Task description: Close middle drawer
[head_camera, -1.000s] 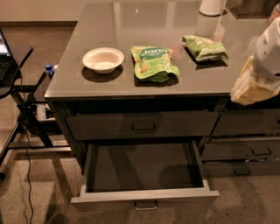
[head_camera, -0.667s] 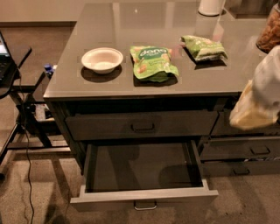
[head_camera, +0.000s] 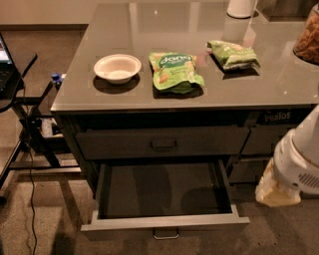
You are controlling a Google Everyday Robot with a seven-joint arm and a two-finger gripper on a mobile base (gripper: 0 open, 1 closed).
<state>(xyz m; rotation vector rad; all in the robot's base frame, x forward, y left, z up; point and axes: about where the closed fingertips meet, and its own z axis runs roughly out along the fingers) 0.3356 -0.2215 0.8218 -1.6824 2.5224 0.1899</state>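
Note:
The middle drawer (head_camera: pixel 164 222) stands pulled far out below the counter. Its flat grey front panel faces me near the bottom edge, with a small U-shaped handle (head_camera: pixel 166 234) at its centre. Its dark box (head_camera: pixel 164 191) holds nothing. Above it is a shut wide drawer front (head_camera: pixel 124 144) with a dark handle. My gripper (head_camera: pixel 275 191) shows as a pale beige end under the white arm (head_camera: pixel 299 159) at the right edge. It is to the right of the open drawer, at about its height and apart from it.
On the grey counter (head_camera: pixel 75 94) lie a white bowl (head_camera: pixel 117 67), a green snack bag (head_camera: pixel 174 71), a second green bag (head_camera: pixel 233 54), a white cylinder (head_camera: pixel 241 7) and a jar (head_camera: pixel 308 37). Narrower drawer fronts (head_camera: pixel 259 142) are right. A black stand (head_camera: pixel 15 94) and cables are left.
My arm has dropped from counter height to beside the lower drawers on the right. The middle drawer has stayed open and the things on the counter have not moved.

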